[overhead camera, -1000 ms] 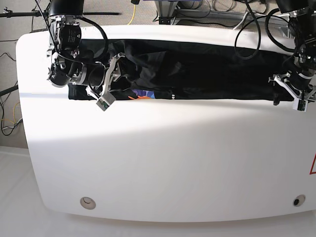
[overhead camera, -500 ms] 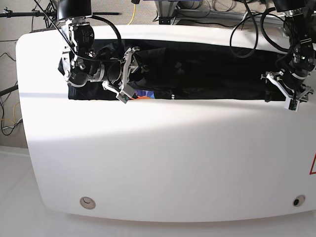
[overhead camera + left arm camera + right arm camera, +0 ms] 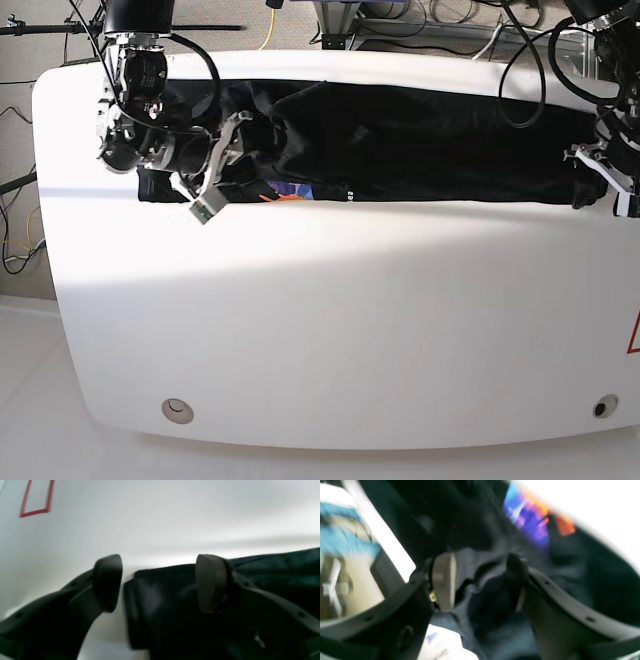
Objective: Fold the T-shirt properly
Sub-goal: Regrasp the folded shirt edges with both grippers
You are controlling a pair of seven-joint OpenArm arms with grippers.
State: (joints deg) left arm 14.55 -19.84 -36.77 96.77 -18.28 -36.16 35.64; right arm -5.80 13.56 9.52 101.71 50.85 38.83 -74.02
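Since the prior frame the right gripper (image 3: 215,165) has swung back toward the table's (image 3: 320,330) left edge. Its jaws stand apart around bunched T-shirt (image 3: 420,145) cloth (grip unconfirmed). Left gripper (image 3: 158,582) gapes wide at the shirt's end, holding nothing. Shirt lies along the far edge.

Right wrist view smeared throughout; the T-shirt's (image 3: 495,605) print (image 3: 532,517) reads only as orange, purple and blue streaks. Cloth bunches between the right gripper's (image 3: 480,580) jaws (contact not readable). In the base view the left gripper (image 3: 610,185) is cut by the right edge. Red outline (image 3: 36,497) on the tabletop (image 3: 175,517) runs off the top of the left wrist view.
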